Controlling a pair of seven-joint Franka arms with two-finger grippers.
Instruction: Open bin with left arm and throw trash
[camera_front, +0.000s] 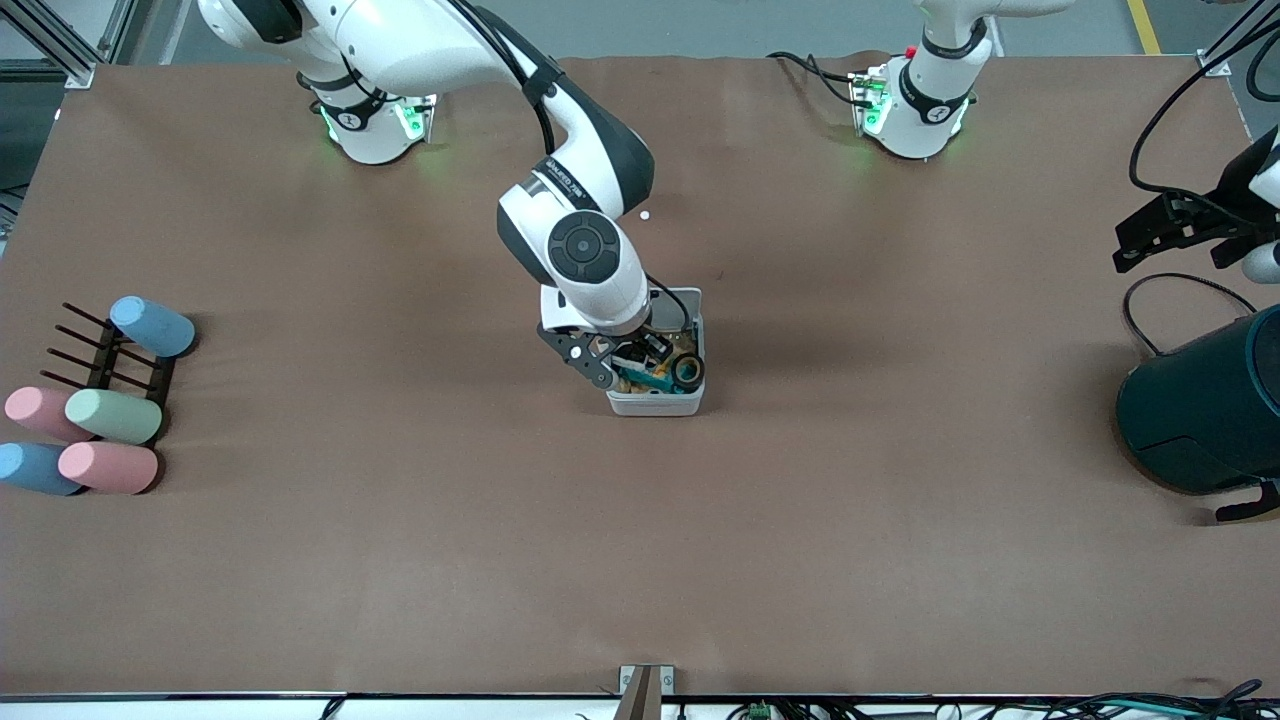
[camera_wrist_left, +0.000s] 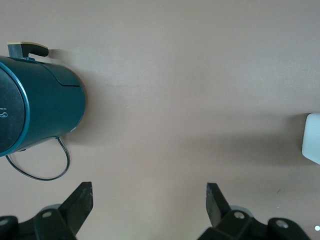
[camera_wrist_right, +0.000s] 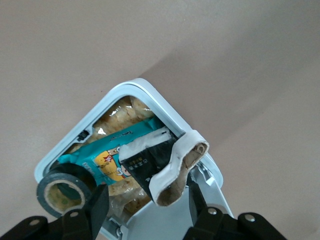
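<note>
Right claw, at frame centre, hangs released over the open bin holding the trash. Left claw waits released over the bench at right edge.

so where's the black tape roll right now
The black tape roll sits in the open bin mid-table, at the corner nearer the front camera, beside the teal wrapper, under the right pincer.

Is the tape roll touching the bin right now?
Touching. In the right wrist view the tape roll rests on the bin at its rim corner, overlapping the edge with no gap.
</note>
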